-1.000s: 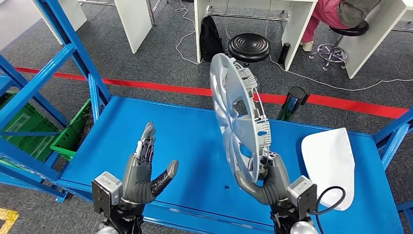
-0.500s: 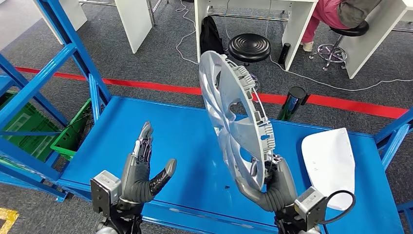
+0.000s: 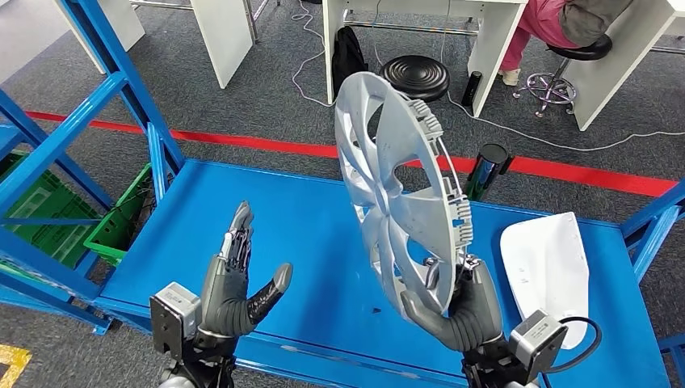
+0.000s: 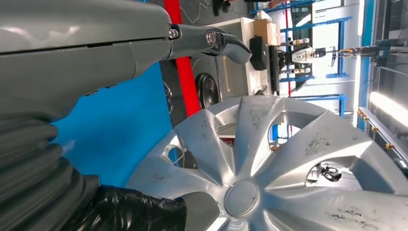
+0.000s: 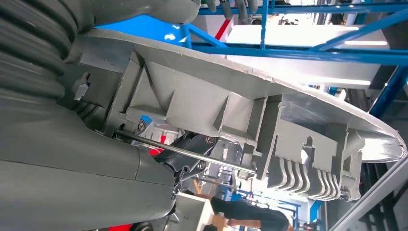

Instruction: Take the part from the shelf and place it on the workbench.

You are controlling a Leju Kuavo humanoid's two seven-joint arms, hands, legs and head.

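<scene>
Nearest the camera, at about 7 o'clock in the head view, the left hand (image 3: 234,283) hovered over the front edge of the blue workbench (image 3: 283,234), fingers spread and thumb out, holding nothing. At 5 o'clock the right hand (image 3: 460,303) gripped the bottom rim of the silver hubcap (image 3: 400,190), thumb on the spoked face and fingers behind the rim. The hubcap stood nearly upright above the workbench, clear of its surface, tilted with its top toward 11 o'clock and its ribbed clips along the edge facing 3 o'clock. In the left wrist view the spoked face and centre cap of the hubcap (image 4: 288,163) lay just beyond the open left hand (image 4: 96,62). The right wrist view showed the rim's clips and wire ring (image 5: 192,154) against the right hand (image 5: 72,159).

Farther on, at 3 o'clock, a white curved panel (image 3: 545,267) lay flat on the workbench. Beyond the workbench ran red floor tape (image 3: 242,143); at 9 o'clock sat a green crate (image 3: 121,222). Farthest, at 12 o'clock, stood a black stool (image 3: 413,77) by white desks (image 3: 420,12).
</scene>
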